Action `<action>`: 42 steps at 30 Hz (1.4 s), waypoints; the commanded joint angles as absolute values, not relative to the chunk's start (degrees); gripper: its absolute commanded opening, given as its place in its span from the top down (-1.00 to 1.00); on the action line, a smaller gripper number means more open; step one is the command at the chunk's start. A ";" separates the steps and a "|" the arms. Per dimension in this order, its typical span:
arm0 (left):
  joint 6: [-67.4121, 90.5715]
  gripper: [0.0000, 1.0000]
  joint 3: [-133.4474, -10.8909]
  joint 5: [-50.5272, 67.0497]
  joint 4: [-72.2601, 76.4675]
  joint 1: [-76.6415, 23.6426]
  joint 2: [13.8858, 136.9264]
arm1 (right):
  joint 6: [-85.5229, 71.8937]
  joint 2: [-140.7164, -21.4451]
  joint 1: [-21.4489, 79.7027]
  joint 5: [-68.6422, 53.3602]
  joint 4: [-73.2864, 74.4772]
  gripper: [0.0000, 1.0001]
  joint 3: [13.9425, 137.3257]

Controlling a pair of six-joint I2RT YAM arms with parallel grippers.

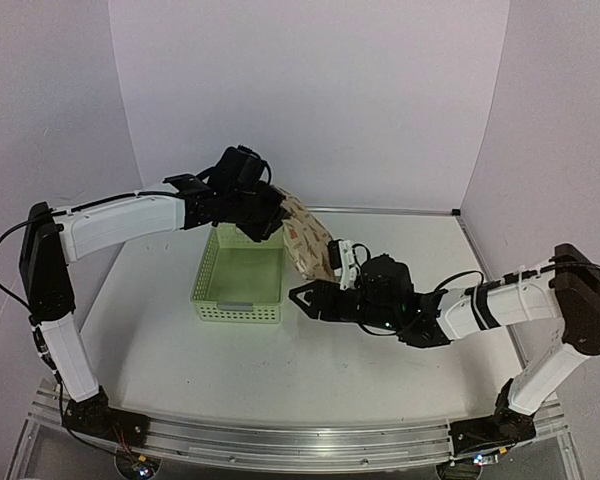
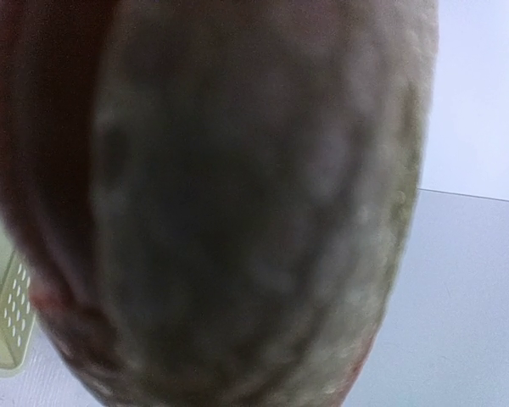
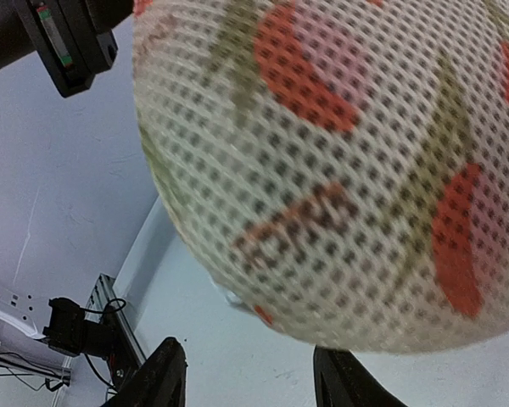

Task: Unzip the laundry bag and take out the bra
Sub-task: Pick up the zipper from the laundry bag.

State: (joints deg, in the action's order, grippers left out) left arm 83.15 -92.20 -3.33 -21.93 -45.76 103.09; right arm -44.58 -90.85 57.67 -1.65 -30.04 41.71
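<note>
Top view: the laundry bag (image 1: pixel 308 238) hangs from the left gripper (image 1: pixel 268 222), slanting from far-left down to near-right, its free end just beside the right gripper (image 1: pixel 305 300), so that arm's nearer. Left wrist is all blurry bag (image 2: pixel 254 212), jaws hidden, but they must be clamped on it. Right wrist: fingers (image 3: pixel 165 377) spread wide, empty, bag (image 3: pixel 339 170) just above them; the bra isn't visible, presumably inside.
</note>
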 commanded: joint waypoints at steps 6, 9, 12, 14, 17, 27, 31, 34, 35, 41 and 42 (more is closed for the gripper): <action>84.72 1.00 -91.72 -5.10 -17.32 -45.97 99.25 | -43.19 -92.36 58.25 2.99 -34.67 -0.05 47.20; 84.72 1.00 -91.76 -5.17 -17.31 -45.97 99.07 | -43.30 -92.46 58.20 3.41 -34.54 -0.04 46.84; 84.71 1.00 -91.76 -5.36 -17.31 -45.99 98.89 | -43.73 -92.38 58.24 3.83 -34.63 -0.02 45.67; 84.72 1.00 -91.76 -5.36 -17.29 -45.97 98.88 | -43.96 -92.37 58.31 3.79 -35.15 0.05 45.06; 84.75 1.00 -91.76 -5.54 -17.31 -45.97 98.88 | -44.12 -92.31 58.43 3.36 -35.93 0.22 44.44; 84.82 1.00 -91.89 -6.06 -17.29 -45.98 98.97 | -43.77 -91.94 58.85 3.42 -36.38 0.64 44.04; 84.79 1.00 -91.93 -6.41 -17.23 -45.97 99.03 | -43.69 -91.53 59.08 3.77 -36.39 0.76 43.78; 84.77 1.00 -92.00 -6.19 -17.23 -45.97 99.19 | -43.60 -91.43 59.16 4.08 -36.31 0.82 43.60; 84.79 1.00 -92.06 -5.99 -17.23 -45.97 99.22 | -43.59 -91.43 59.23 4.12 -36.30 0.85 43.59; 84.55 1.00 -91.87 -5.45 -17.20 -45.97 99.24 | -43.59 -91.58 59.15 4.52 -36.30 1.00 43.46; 84.55 1.00 -91.78 -5.45 -17.28 -46.01 99.16 | -43.67 -91.54 59.15 4.56 -36.30 1.00 43.42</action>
State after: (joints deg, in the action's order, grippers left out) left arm 84.29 -91.35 -4.73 -21.96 -45.98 103.04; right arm -44.18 -92.42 58.92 3.49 -33.52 43.44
